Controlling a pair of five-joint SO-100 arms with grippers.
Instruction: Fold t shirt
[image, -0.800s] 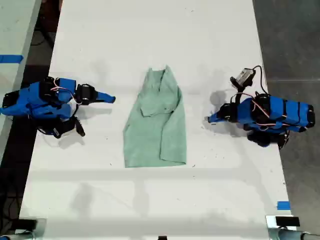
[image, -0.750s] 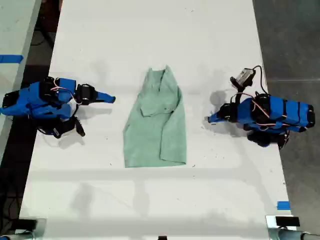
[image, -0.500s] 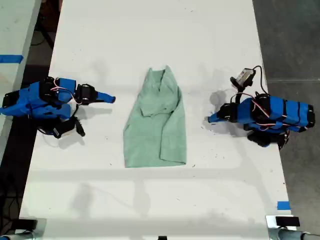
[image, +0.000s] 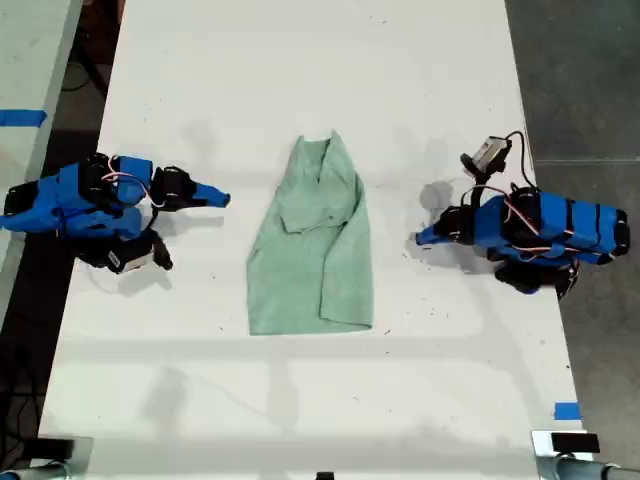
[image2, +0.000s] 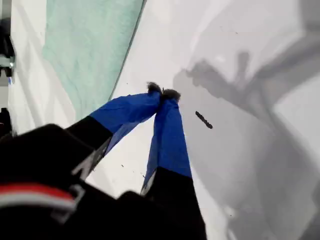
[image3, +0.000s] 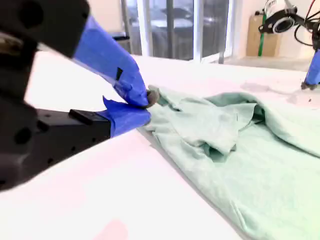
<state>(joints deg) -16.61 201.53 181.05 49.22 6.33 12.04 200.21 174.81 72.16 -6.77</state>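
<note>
**Folding a t shirt: lengthwise fold apparently made, crosswise fold left**

Item: one pale mint-green, plain, wrinkled fabric t shirt (image: 310, 250). It lies flat at the centre of the exterior view, on a matte white tabletop (image: 300, 80).

Shape: a long, narrow panel, tapered to a bunched point at the upper end and cut straight across at the lower hem. A flap, probably a sleeve or collar part, lies doubled over the upper half. A soft ridge runs down the side toward the exterior view's right.

Texture: thin, limp knit with a fine nap and shallow creases. No print is visible.

Progress, as a judgement: the sides look already turned in, giving the narrow strip. Folding it across its length appears not yet done.

My first gripper (image: 420, 238), two tapered blue plastic fingers with dark tips, sits at middle right of the exterior view. Its tips are pressed together on nothing, and it is apart from the cloth.

My second gripper (image: 222, 199), of the same make, sits at middle left. It is likewise closed and empty, near the shirt's upper end but not touching it.
</note>
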